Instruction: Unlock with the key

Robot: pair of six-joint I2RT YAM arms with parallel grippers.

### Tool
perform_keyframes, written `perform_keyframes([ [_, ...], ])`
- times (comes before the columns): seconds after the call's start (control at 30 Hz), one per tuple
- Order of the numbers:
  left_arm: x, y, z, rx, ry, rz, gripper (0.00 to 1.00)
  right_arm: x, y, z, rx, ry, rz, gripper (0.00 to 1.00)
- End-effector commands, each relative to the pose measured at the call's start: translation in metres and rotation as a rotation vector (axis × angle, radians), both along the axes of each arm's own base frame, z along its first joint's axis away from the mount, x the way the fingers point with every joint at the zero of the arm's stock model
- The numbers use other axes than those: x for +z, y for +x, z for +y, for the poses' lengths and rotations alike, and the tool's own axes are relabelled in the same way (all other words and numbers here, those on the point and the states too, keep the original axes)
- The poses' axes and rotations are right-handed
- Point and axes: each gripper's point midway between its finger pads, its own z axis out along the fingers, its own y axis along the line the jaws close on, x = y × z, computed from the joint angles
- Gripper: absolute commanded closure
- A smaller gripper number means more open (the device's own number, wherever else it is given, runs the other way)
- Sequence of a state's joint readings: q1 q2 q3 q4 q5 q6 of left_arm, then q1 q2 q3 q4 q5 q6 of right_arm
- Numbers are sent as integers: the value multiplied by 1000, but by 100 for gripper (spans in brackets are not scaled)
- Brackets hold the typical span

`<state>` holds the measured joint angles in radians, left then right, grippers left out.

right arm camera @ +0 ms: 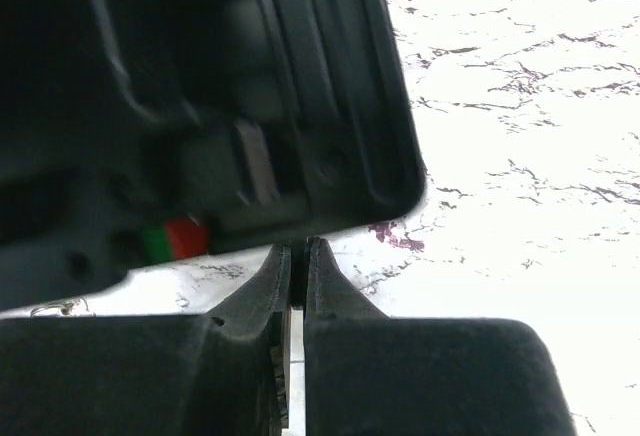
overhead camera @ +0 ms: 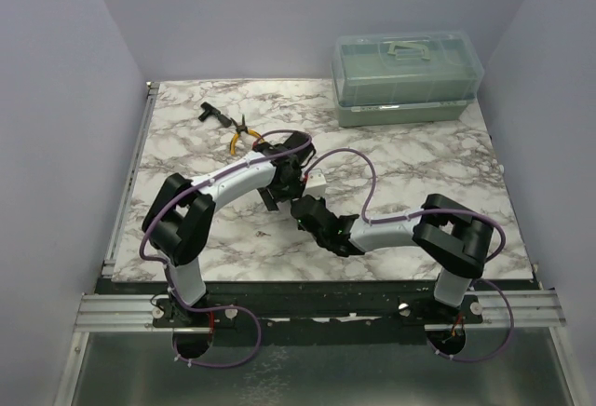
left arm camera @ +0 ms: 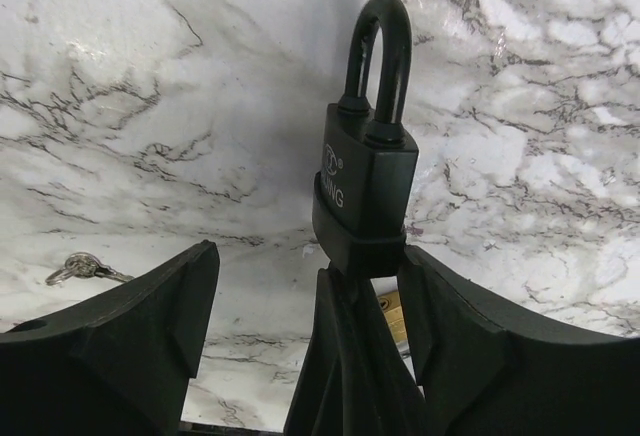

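Observation:
A black-cased padlock (left arm camera: 365,181) with a closed black shackle shows in the left wrist view. It rests against the right finger (left arm camera: 470,336) of my left gripper (left arm camera: 310,261), which is open, its other finger well clear. A bit of brass (left arm camera: 392,314) shows beneath the padlock. My right gripper (right arm camera: 298,248) is shut on a thin flat sliver seen edge-on, seemingly the key. Its closed tips (left arm camera: 350,356) reach the padlock's bottom end. From above, both grippers (overhead camera: 284,182) (overhead camera: 300,209) meet mid-table and hide the padlock.
A small silver ring with a metal tab (left arm camera: 80,268) lies on the marble to the left. Yellow-handled pliers (overhead camera: 244,134) and a black bit (overhead camera: 210,114) lie at the back left. A green-tinted plastic toolbox (overhead camera: 406,78) stands at the back right.

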<state>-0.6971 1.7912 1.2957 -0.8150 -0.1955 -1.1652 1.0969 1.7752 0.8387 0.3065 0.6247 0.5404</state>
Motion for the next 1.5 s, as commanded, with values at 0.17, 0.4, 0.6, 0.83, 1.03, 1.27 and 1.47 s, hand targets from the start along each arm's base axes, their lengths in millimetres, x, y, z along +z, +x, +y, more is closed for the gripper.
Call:
perform_keyframes([
  [0.17, 31, 25, 28, 70, -45, -43, 26, -28, 3, -22, -37, -138, 16, 100],
  [0.4, 28, 50, 17, 45, -86, -54, 32, -30, 4, -18, -28, -152, 13, 100],
  [0.6, 28, 59, 8, 31, -106, -63, 33, -30, 4, -17, -26, -159, 14, 100],
  [0.83, 6, 69, 6, -14, -71, -39, 43, -31, 5, -16, -23, -167, 12, 100],
  [1.03, -20, 68, 2, -31, -60, 11, 54, -31, 6, -14, -20, -170, 8, 100],
  [1.27, -29, 65, -1, -55, -69, 35, 81, -31, 9, -14, -26, -183, -7, 100],
  [1.47, -27, 56, -4, -84, -97, 60, 99, -28, 15, -15, -14, -205, -65, 100],
])
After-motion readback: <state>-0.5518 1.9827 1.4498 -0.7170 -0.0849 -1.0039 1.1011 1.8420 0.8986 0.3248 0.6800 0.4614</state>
